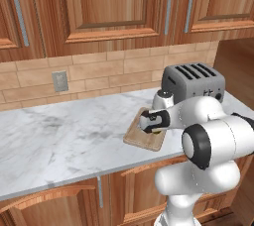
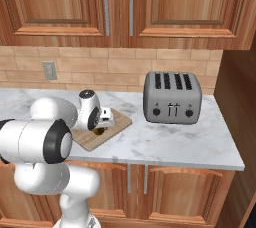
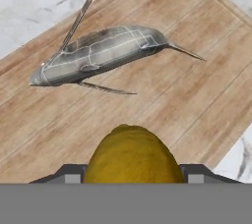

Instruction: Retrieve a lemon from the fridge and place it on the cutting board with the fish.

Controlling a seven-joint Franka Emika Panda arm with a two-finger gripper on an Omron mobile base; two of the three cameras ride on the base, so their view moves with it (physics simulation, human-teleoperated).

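My gripper [image 3: 132, 174] hangs just over the light-brown cutting board [image 3: 197, 95], shut on the yellow-olive lemon [image 3: 132, 155], which bulges up between the two dark fingertips. Beyond the lemon, the slim silvery-grey fish [image 3: 103, 53] lies flat on the board. From the left base the hand [image 1: 153, 123] points down over the cutting board [image 1: 139, 138] with the lemon [image 1: 156, 131] under it, very close to the wood. In the right base view the lemon [image 2: 100, 131] shows below the hand, above the cutting board [image 2: 90, 141]. The fridge is out of view.
A grey four-slot toaster [image 1: 193, 82] [image 2: 172, 97] stands just right of the board on the grey marble counter [image 1: 64, 131]. A wall outlet [image 1: 60, 81] sits in the brick backsplash. Wooden cabinets hang above, and a wooden side wall closes the counter's right end.
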